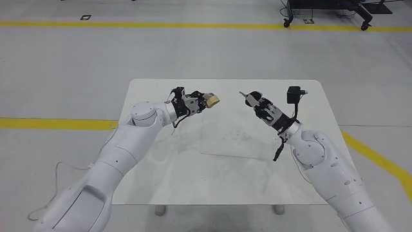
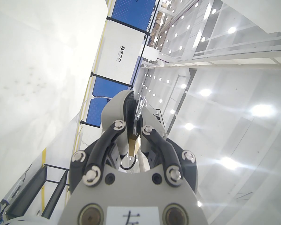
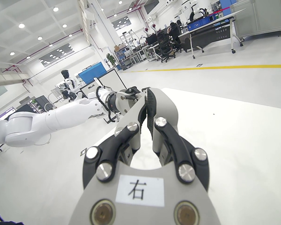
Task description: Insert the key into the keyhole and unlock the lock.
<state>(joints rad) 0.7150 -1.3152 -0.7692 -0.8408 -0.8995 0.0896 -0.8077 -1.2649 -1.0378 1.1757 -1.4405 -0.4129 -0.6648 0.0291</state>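
Left pincer (image 1: 203,99) clamps the lock (image 1: 214,100) (right pincer (image 1: 251,97) pinches the key (image 1: 243,94)).

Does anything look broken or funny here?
Nothing looks broken or spilled. The left gripper holds the lock and the right gripper holds the key, apart above the table, which has a few faint dark scuffs.

Shows left arm (image 1: 122,151) and right arm (image 1: 322,158) over the desk (image 1: 309,113), angled inward. Shows left claw (image 1: 205,100) clamped on lock (image 1: 213,100), right claw (image 1: 248,96) on key (image 1: 242,93), tips apart.
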